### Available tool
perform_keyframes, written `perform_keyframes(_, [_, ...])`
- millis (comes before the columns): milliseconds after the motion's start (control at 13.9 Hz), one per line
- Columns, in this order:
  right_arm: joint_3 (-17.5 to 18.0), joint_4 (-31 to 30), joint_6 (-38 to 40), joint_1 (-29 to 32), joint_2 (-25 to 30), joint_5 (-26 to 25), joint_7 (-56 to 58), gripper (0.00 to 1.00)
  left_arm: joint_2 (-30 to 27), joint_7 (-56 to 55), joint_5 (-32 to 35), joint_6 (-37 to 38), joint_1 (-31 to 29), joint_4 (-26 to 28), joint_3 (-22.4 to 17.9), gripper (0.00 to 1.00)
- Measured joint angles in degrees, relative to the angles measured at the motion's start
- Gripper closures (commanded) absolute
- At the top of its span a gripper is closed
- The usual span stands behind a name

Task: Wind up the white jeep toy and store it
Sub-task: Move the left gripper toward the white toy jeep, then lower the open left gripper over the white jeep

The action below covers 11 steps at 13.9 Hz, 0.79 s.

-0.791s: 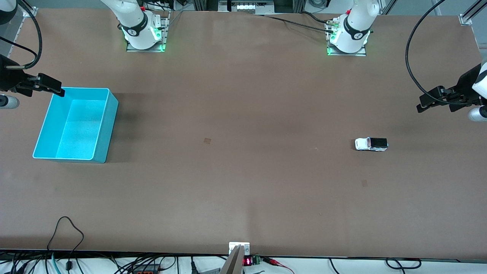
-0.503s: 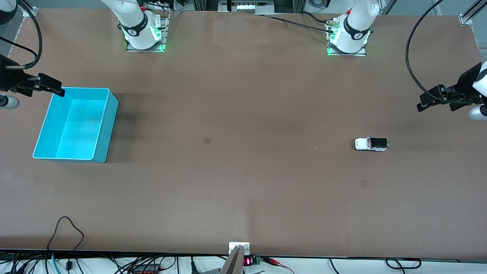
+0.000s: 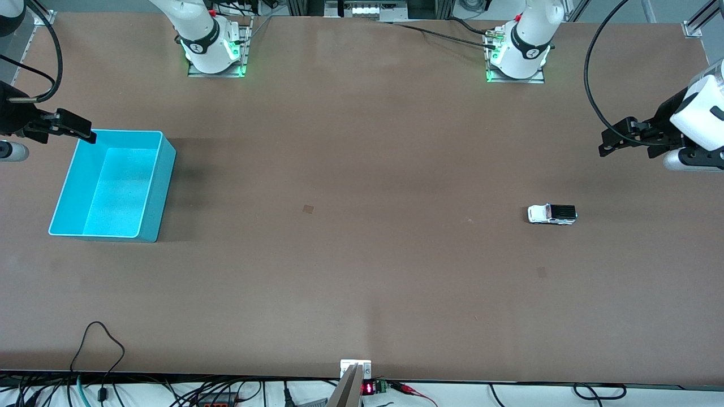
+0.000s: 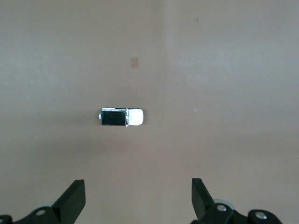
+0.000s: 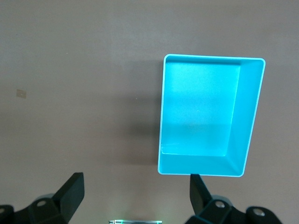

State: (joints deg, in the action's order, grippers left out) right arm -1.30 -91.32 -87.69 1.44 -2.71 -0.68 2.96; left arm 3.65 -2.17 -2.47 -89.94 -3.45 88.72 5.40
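The white jeep toy, small with a black rear section, sits on the brown table toward the left arm's end. It also shows in the left wrist view. My left gripper is open and empty, up in the air over the table near that end, apart from the jeep; its fingertips show wide apart. The turquoise bin stands empty toward the right arm's end and shows in the right wrist view. My right gripper is open and empty, over the bin's corner, and waits.
The two arm bases stand along the table's edge farthest from the front camera. Cables lie at the table's near edge. A small tape mark is on the table's middle.
My left arm has swung in over the table from its end, toward the jeep's side. The jeep, the bin and the right arm have not moved.
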Motion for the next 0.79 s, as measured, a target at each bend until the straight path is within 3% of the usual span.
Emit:
perform_keyframes(288, [0.0,0.0,0.0,0.0,0.0,0.0,0.0,0.0,1.4,0.0,0.0,-1.1,1.2,3.6,0.1,0.0])
perform_keyframes(503, [0.0,0.0,0.0,0.0,0.0,0.0,0.0,0.0,2.1,0.7,0.1,-5.3,1.2,10.3,0.1,0.0])
perform_keyframes(791, [0.0,0.0,0.0,0.1,0.0,0.0,0.0,0.0,1.8,16.9,2.7,-16.7,0.4,21.7,0.1,0.0])
